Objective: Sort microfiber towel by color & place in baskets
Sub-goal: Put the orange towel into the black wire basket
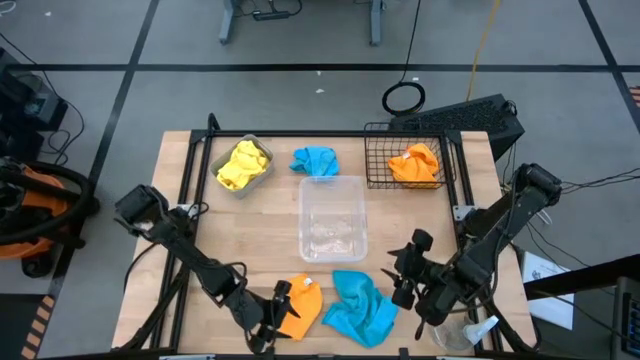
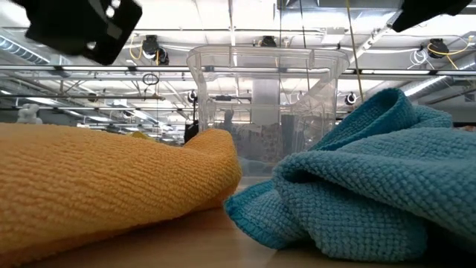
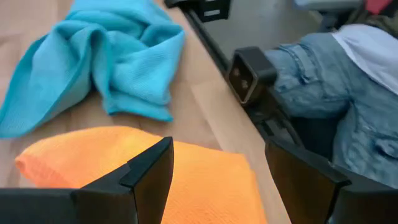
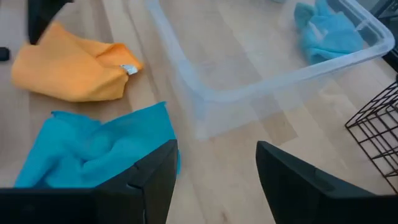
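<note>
An orange towel (image 1: 300,308) and a sky-blue towel (image 1: 360,308) lie crumpled side by side near the table's front edge. My left gripper (image 1: 278,305) stands open at the orange towel's (image 3: 155,168) left edge, its fingers (image 3: 149,171) well above the cloth, not touching it. My right gripper (image 1: 402,280) hangs open just right of the blue towel (image 4: 93,149), above the bare table. A yellow towel (image 1: 243,165) fills the grey bin (image 1: 262,183). Another orange towel (image 1: 415,165) lies in the black wire basket (image 1: 378,160). A second blue towel (image 1: 316,160) lies at the far end of the clear tub (image 1: 333,218).
A clear plastic wrapper with a blue tip (image 1: 470,330) lies at the front right corner. The clear tub stands mid-table between the two arms. A person in jeans (image 3: 323,68) sits beyond the table's front edge. Bare wood lies left of the tub.
</note>
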